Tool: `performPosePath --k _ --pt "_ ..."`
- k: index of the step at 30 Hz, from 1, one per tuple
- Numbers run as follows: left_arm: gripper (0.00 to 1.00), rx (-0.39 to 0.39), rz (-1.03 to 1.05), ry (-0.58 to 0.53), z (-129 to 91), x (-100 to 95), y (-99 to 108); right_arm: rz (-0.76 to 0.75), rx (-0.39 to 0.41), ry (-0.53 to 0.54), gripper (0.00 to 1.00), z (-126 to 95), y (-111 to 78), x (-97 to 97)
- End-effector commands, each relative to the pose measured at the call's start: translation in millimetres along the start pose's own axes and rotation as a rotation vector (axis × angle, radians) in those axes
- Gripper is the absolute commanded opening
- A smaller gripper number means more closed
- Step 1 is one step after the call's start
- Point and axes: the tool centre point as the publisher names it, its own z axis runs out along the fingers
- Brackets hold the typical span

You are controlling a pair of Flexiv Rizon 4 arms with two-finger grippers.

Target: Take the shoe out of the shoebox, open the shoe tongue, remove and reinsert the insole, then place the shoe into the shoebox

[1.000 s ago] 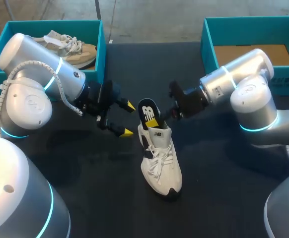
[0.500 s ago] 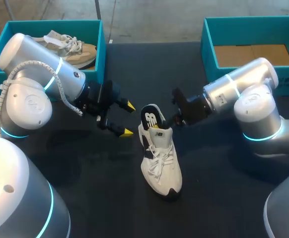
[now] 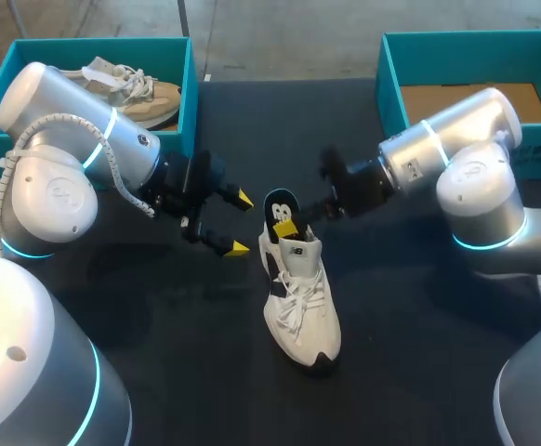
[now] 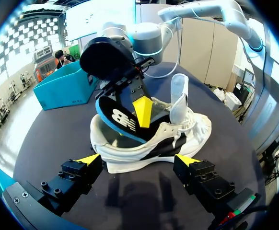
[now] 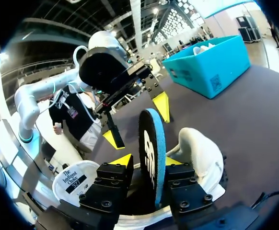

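Observation:
A white shoe stands on the dark table, toe toward me, with its tongue pulled up. A black and blue insole sticks heel-up out of the shoe's opening. My right gripper is over the heel with the insole between its fingers. The right gripper is open, with a narrow gap on one side of the insole. My left gripper hangs open just left of the shoe, holding nothing. In the left wrist view the left gripper faces the shoe's side.
A teal shoebox at the back left holds a beige shoe. Another teal shoebox at the back right shows only its cardboard floor. Dark tabletop lies in front of the white shoe.
The insole has sunk a little deeper into the shoe, and the right gripper's fingers have spread apart around it. The left arm has kept still.

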Motion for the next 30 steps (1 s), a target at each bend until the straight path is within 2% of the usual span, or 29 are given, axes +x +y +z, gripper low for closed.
performPosePath --k 1,2,3,4,14,30 --pt "1.0 -0.002 0.0 -0.001 1 0.2 0 -0.001 0.004 0.002 0.3 0 3.4 -5.7" --pt "1.0 -0.002 0.0 -0.001 1 0.2 0 0.006 0.003 0.003 0.22 1 2.5 -7.8" --pt "1.0 -0.002 0.0 -0.001 1 0.2 0 0.016 0.004 0.007 0.08 1 1.3 -9.6" --pt "1.0 -0.002 0.0 -0.001 1 0.2 0 0.027 0.007 0.009 0.0 2 0.4 -10.8" --pt "1.0 -0.002 0.0 -0.001 1 0.2 0 0.136 0.048 0.024 0.0 0 4.4 -12.3" --pt "1.0 -0.002 0.0 -0.001 1 0.2 0 0.233 0.082 0.01 0.0 1 -32.6 2.8"
